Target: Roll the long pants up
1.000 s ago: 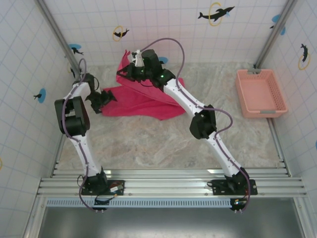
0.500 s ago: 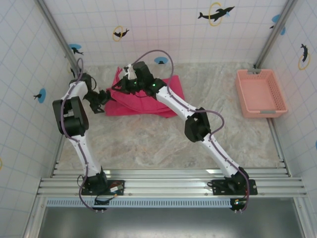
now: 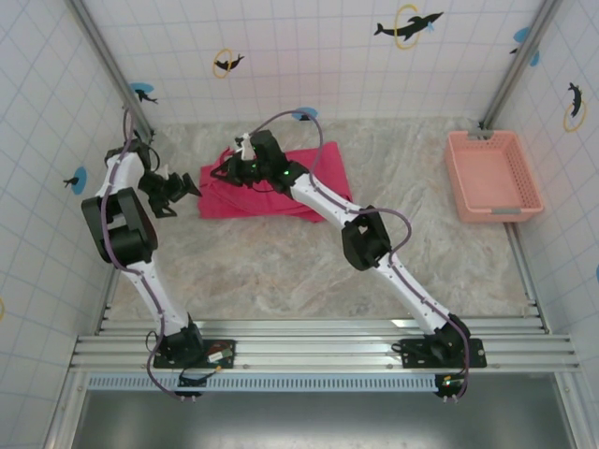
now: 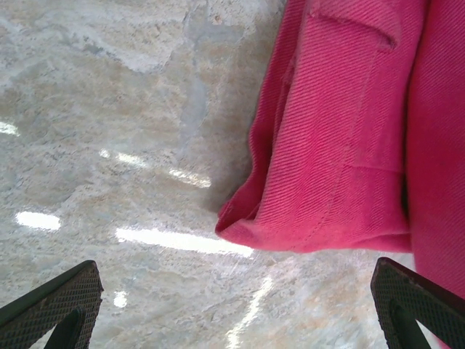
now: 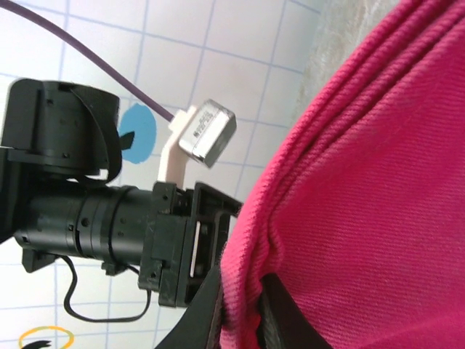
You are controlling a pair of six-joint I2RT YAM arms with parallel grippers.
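Both left gripper (image 4: 232, 302) tips in view, long pants (image 3: 245, 198) arm-crossed

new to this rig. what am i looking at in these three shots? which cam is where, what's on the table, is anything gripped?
These are two robot arms bolted at the table's near edge, each ending in a two-finger gripper. The wide picture comes from a fixed camera above and behind them. The other two come from a camera on each wrist, looking along that arm's own fingers.

On the marble table lie the long pants, pink-red cloth folded over in layers. A pale pink basket sits empty at the right.

The right gripper is shut on the pants' left edge, and its wrist view shows cloth pinched between the fingers. The left gripper is open just beside that edge and holds nothing.
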